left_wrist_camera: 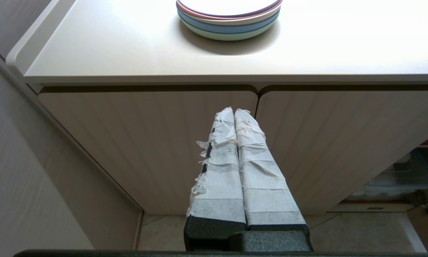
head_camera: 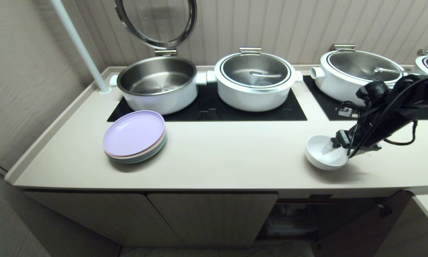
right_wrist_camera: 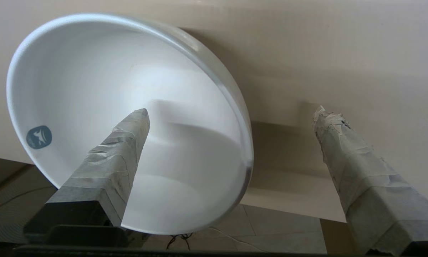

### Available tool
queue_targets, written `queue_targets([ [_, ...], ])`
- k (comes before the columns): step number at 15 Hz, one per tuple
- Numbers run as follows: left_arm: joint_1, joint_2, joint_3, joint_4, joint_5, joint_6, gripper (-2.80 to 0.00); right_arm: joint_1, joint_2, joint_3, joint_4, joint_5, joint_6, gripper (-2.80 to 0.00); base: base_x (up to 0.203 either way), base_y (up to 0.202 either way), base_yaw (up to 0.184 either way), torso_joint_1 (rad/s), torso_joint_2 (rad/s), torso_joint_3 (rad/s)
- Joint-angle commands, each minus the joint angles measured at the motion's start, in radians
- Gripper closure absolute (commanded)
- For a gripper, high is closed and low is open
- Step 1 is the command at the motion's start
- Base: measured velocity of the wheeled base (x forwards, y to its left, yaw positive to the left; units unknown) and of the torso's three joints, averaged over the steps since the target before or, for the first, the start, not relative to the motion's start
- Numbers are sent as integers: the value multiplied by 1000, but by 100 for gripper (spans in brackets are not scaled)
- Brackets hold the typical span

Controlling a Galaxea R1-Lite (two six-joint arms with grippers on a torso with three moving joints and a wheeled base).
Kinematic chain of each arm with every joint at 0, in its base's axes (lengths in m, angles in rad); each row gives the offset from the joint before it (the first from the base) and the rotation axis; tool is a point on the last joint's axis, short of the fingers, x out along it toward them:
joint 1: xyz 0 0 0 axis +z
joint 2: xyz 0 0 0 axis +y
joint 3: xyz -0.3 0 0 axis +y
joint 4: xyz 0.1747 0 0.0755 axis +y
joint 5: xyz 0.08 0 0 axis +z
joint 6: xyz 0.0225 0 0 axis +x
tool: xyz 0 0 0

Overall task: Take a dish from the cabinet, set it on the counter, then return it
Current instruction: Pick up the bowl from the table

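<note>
The dish (head_camera: 322, 153), a deep white bowl, sits on the counter (head_camera: 235, 157) near its front edge at the right. My right gripper (head_camera: 342, 142) is at the dish's right side and open. In the right wrist view the right gripper (right_wrist_camera: 232, 110) stands wide, with one taped finger (right_wrist_camera: 128, 142) inside the dish (right_wrist_camera: 110, 89) and the other finger (right_wrist_camera: 342, 142) well clear of its rim. The left gripper (left_wrist_camera: 234, 110) is shut on nothing, low in front of the cabinet (left_wrist_camera: 146, 135) doors. The cabinet (head_camera: 210, 217) has an open compartment (head_camera: 292, 217) below the dish.
A stack of pastel plates (head_camera: 134, 135) lies on the counter's left part. Four white pots (head_camera: 157, 84) (head_camera: 255, 80) (head_camera: 356, 71) stand on black cooktop panels at the back, the left one with its lid raised. A white pole (head_camera: 78, 46) rises at the back left.
</note>
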Motion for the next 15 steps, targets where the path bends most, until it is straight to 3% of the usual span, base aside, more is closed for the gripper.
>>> queue_targets([
  [1,0,0,0,0,0,0,0,0,18,-15,4,2,-1,-280,0,0,0,0,0,0],
  [15,0,0,0,0,0,0,0,0,39,-13,-38,2,36,-280,0,0,0,0,0,0],
])
